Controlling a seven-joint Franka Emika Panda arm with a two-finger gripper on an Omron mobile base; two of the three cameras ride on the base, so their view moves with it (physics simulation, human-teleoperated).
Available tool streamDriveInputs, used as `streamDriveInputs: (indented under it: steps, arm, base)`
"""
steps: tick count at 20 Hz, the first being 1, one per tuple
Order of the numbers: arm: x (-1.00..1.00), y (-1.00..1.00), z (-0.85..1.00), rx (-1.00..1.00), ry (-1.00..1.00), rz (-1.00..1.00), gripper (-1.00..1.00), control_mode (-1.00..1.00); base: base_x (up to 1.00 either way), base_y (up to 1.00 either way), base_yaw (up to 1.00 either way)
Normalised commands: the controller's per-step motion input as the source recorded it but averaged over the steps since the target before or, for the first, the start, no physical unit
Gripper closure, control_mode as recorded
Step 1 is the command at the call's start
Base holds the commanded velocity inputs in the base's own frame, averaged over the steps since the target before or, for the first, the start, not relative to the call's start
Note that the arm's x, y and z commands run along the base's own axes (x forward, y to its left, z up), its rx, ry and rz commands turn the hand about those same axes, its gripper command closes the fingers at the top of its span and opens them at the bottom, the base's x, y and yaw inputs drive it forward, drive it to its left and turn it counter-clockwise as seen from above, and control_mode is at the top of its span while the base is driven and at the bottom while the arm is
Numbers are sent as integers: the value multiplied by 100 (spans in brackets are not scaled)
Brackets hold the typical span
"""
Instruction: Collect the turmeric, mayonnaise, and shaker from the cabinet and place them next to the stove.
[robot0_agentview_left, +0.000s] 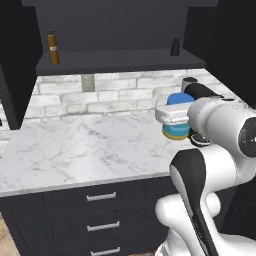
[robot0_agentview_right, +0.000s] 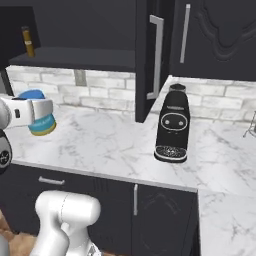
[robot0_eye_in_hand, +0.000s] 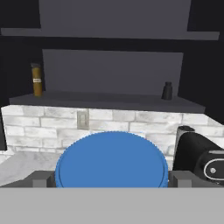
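I see the tool (robot0_agentview_left: 176, 116) with its jaws spread wide on either side of the mayonnaise (robot0_agentview_left: 178, 129), a finger (robot0_eye_in_hand: 40, 178) showing just past each edge of the blue lid. The jar sits between them above the marble worktop (robot0_agentview_left: 75, 150); from the base cameras it looks lifted off the surface, though I cannot tell for sure whether the pads actually press on it.

Taking the jar as my landmark: the cabinet (robot0_agentview_left: 115, 30) hangs above and behind it, doors open. On the cabinet's lower shelf the turmeric (robot0_agentview_left: 52, 48) stands upright, up and far to the left of the jar. The shaker (robot0_agentview_left: 175, 47) stands on the same shelf, up and to the right of the jar, well apart from the turmeric.

Behind the jar runs a white brick wall with a grey outlet (robot0_agentview_left: 88, 83). To the right of the jar, on the same worktop, stands a black coffee machine (robot0_agentview_right: 173, 125). Below it are dark drawers (robot0_agentview_left: 100, 210) with silver handles.
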Motion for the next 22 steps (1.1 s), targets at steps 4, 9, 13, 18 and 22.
streamDriveInputs:
  steps: [4, 9, 13, 18, 22]
  arm:
    - [0, 0, 0, 0, 0, 0, 100, 100]
    - [0, 0, 0, 0, 0, 0, 100, 100]
    - [0, 0, 0, 0, 0, 0, 100, 100]
    - [0, 0, 0, 0, 0, 0, 100, 100]
    - [0, 0, 0, 0, 0, 0, 100, 100]
  base:
    - [-71, 40, 15]
    - [-69, 55, 22]
    - [-68, 57, 27]
    - [-67, 63, 29]
    - [-69, 67, 31]
